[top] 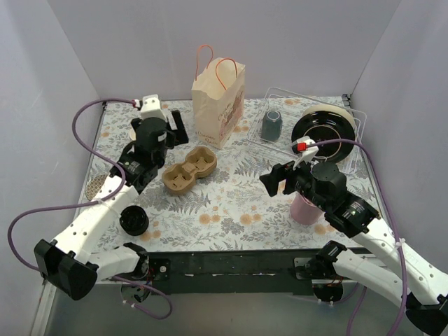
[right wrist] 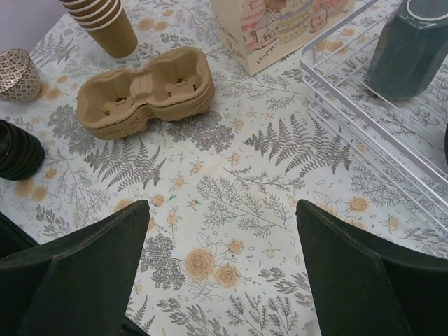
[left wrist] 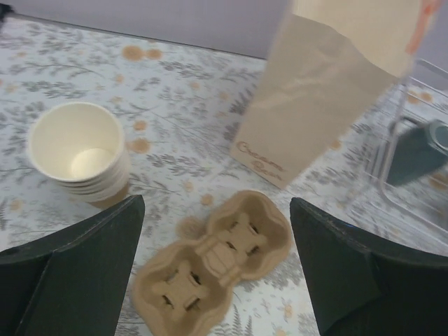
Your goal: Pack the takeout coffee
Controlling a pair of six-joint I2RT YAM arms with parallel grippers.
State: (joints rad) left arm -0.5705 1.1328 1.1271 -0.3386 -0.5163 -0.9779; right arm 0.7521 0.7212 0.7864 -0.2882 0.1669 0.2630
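Opening step: left claw (left wrist: 215, 204), right claw (right wrist: 222, 206) wide, empty. Next calls for taking a paper cup from the stack at left; paper bag (top: 218, 98) at twelve o'clock.

far centre: paper bag (top: 218, 101) upright | just near-left of it: two-cup pulp carrier (top: 189, 170) | far right: wire rack (right wrist: 350, 119) holding grey mug (top: 271, 125), black plate (top: 323, 129) | left: lidless cup stack (left wrist: 80, 154), patterned bowl (right wrist: 15, 75) | near left: black lids (top: 133, 220) | near right: pink cup (top: 306, 208)
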